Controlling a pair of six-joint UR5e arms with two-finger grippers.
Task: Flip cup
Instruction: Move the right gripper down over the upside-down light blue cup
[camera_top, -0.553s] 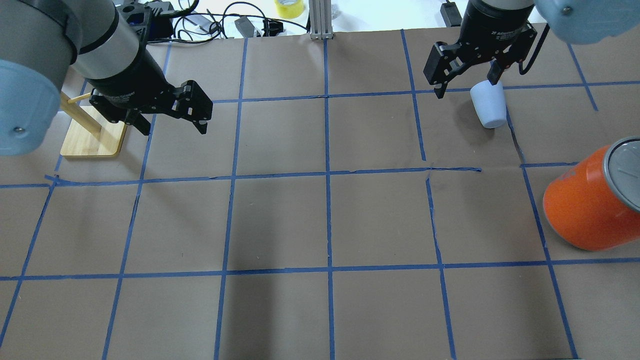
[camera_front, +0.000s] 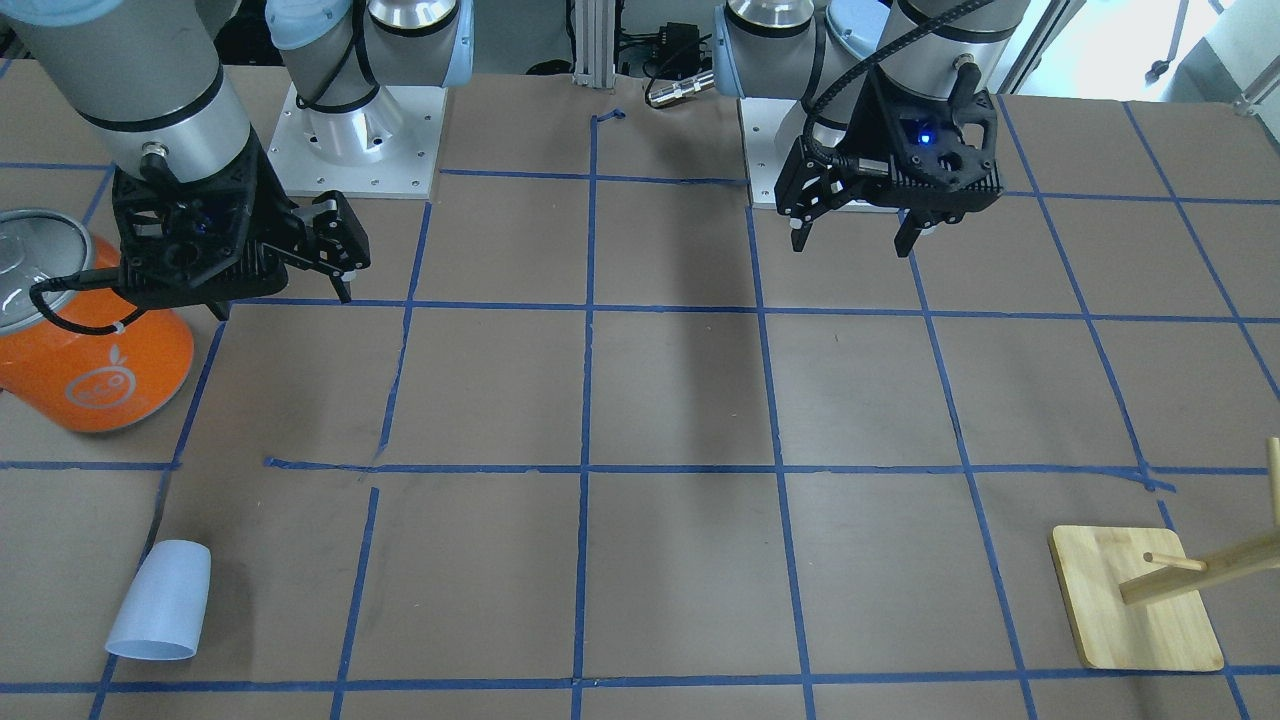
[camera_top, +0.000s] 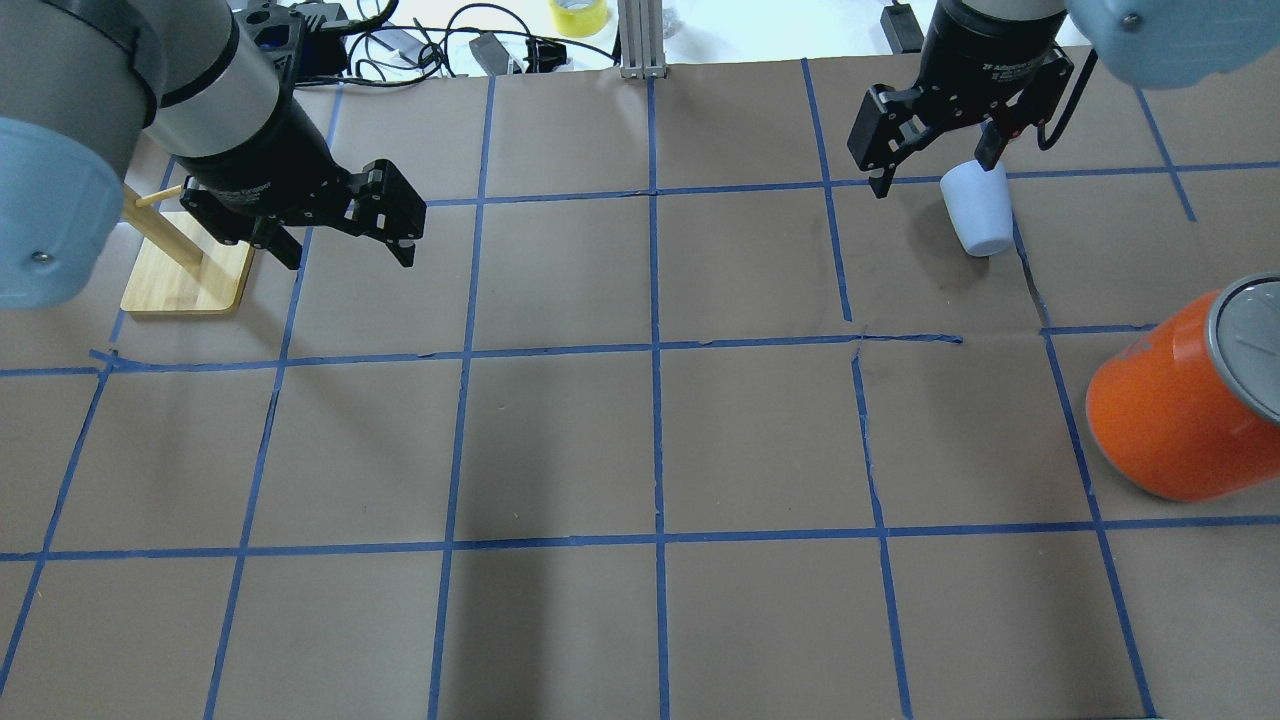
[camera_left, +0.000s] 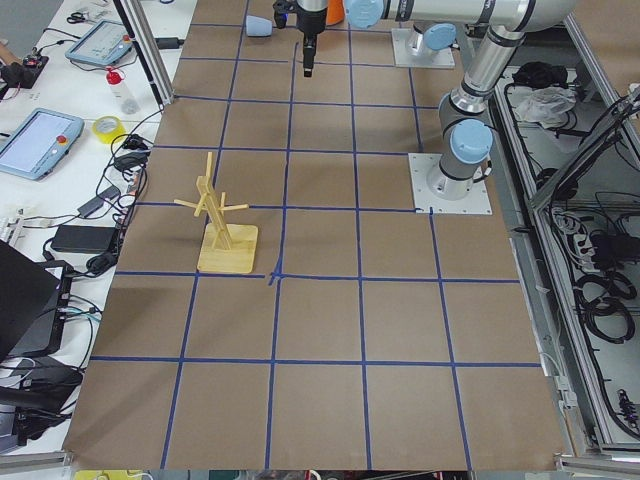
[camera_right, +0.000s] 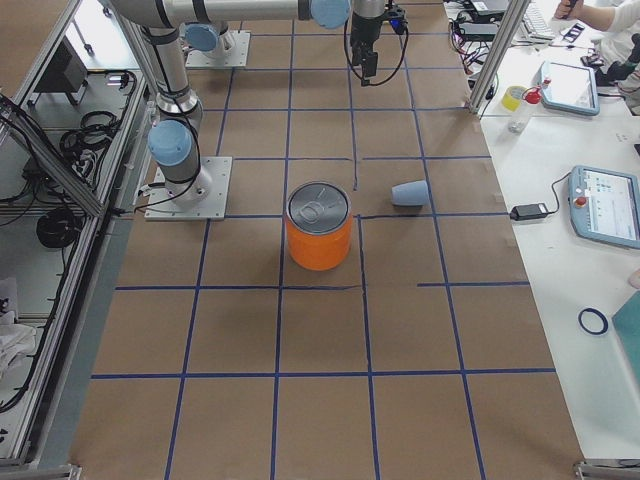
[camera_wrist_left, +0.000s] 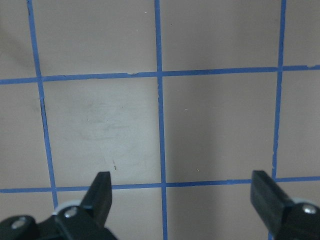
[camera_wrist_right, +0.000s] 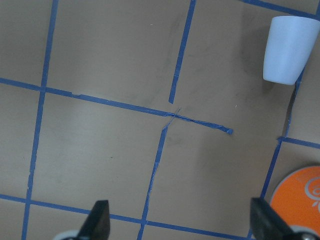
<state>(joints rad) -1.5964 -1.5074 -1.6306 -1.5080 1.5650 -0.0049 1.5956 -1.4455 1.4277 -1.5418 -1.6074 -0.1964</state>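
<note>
The cup (camera_top: 978, 210) is a small pale blue-white tumbler lying on its side on the brown table, at the far right of the overhead view. It also shows in the front view (camera_front: 160, 600), the right side view (camera_right: 410, 193) and the right wrist view (camera_wrist_right: 286, 49). My right gripper (camera_top: 932, 170) is open and empty, held high above the table and apart from the cup; it also shows in the front view (camera_front: 283, 300). My left gripper (camera_top: 348, 255) is open and empty, raised over the table's left part, seen too in the front view (camera_front: 850, 243).
A big orange can (camera_top: 1170, 420) with a silver lid stands at the right edge, nearer the robot than the cup. A wooden peg stand (camera_top: 185, 270) sits at the far left, beside my left gripper. Blue tape lines grid the brown table (camera_top: 650, 440).
My right gripper has not moved. The cup and my left arm have not moved.
</note>
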